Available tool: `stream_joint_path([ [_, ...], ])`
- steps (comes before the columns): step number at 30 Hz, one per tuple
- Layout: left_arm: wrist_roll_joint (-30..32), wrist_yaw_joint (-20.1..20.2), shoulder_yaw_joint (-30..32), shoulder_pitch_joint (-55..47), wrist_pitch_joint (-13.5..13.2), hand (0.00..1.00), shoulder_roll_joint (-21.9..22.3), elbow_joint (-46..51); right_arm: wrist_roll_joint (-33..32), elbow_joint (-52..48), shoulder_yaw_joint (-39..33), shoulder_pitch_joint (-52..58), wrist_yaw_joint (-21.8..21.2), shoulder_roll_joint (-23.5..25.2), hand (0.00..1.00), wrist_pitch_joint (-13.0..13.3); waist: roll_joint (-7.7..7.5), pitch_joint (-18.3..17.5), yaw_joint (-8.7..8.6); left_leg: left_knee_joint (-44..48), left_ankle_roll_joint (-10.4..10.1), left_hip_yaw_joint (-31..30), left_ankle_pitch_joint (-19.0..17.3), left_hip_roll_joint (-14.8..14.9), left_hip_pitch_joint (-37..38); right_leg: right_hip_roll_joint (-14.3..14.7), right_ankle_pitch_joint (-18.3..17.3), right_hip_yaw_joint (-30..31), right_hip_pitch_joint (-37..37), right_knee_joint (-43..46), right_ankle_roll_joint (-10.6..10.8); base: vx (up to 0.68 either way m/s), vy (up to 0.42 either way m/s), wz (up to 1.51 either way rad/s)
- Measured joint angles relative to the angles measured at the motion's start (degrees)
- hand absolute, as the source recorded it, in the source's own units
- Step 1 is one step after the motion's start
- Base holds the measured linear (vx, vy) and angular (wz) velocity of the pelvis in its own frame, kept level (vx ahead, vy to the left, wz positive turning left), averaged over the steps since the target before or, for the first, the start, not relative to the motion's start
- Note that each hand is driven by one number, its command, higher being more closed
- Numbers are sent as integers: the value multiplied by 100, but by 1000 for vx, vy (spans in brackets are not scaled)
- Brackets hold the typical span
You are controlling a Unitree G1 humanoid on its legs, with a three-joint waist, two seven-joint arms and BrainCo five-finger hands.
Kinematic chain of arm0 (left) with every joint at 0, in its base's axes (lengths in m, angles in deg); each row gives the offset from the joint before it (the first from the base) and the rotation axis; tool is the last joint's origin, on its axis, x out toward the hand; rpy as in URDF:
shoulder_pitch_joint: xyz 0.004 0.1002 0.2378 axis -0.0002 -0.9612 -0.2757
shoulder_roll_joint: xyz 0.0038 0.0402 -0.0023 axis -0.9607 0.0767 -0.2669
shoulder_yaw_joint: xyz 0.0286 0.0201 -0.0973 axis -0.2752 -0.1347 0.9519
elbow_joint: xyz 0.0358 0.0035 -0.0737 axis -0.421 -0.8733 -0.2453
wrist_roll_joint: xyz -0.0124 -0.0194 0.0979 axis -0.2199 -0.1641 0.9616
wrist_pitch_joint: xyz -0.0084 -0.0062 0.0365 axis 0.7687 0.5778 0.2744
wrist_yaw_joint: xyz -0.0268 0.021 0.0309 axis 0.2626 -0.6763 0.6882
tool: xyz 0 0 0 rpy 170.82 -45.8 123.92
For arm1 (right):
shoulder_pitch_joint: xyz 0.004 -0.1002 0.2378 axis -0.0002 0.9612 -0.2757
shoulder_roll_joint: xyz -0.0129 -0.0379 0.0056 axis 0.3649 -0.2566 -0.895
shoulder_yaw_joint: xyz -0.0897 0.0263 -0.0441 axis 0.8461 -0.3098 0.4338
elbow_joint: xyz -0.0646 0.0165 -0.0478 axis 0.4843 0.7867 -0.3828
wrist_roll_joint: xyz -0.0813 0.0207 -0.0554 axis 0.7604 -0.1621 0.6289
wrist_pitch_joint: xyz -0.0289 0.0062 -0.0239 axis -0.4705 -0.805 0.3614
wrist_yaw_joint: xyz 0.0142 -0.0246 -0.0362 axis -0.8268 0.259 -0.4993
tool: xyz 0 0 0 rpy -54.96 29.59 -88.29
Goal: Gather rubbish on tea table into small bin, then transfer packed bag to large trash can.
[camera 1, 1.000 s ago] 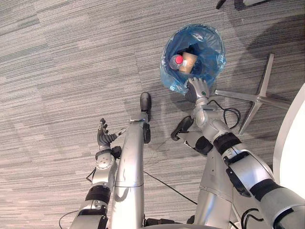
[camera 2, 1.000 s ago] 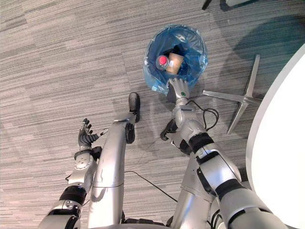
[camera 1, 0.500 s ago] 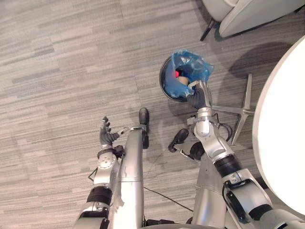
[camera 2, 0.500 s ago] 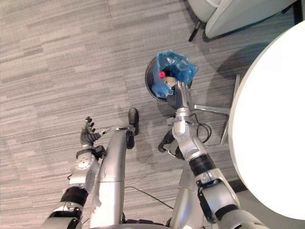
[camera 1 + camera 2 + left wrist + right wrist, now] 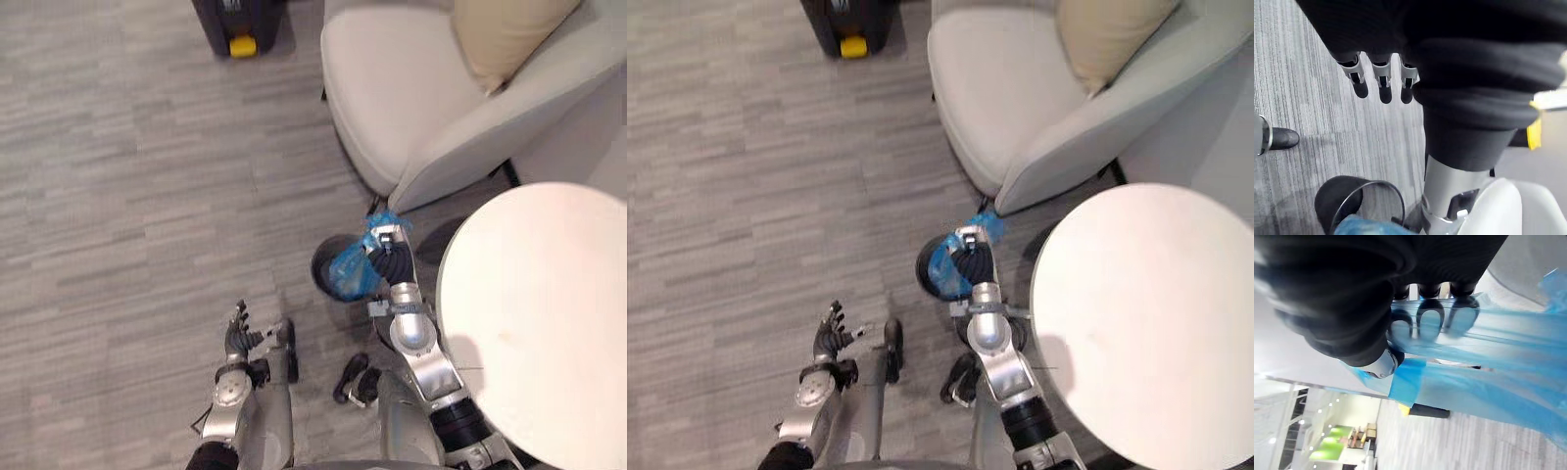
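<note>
My left hand (image 5: pixel 238 339) hangs loose and empty. The small bin (image 5: pixel 320 266) held the blue bag (image 5: pixel 349 274) spread open a second ago. It's now bunched and pulled up (rubbish inside, I judge), my right hand (image 5: pixel 391 257) curled round its neck beside the desk (image 5: pixel 534 323); large can next.

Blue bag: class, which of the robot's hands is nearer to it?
Right. The right hand grips the blue bag, fingers curled round its plastic at the black bin. The left hand hangs open over the carpet, apart on the bag's left.
</note>
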Motion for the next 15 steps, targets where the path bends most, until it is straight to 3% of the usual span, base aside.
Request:
stream_joint_path([
  [2,203,36,-98,-123,-2,0,-47,-26,-81,43,-2,72,-251,-98,100,11,5,-86,-102,-794,-24,59,295,-64,671,159,242,-12,562,-629,49,151,10,-6],
  [5,315,112,-236,-279,-5,0,-63,24,-254,40,-8,271,-425,-160,100,92,13,-352,-113,-1255,-35,85,402,-113,1119,265,392,-3,999,-1136,106,136,31,-7],
  [15,543,232,-561,-789,-97,0,-210,1061,-872,-264,420,308,-933,-392,100,251,134,-758,-94,-1640,-35,7,402,-236,1754,357,586,-12,1759,-1818,195,51,17,2],
])
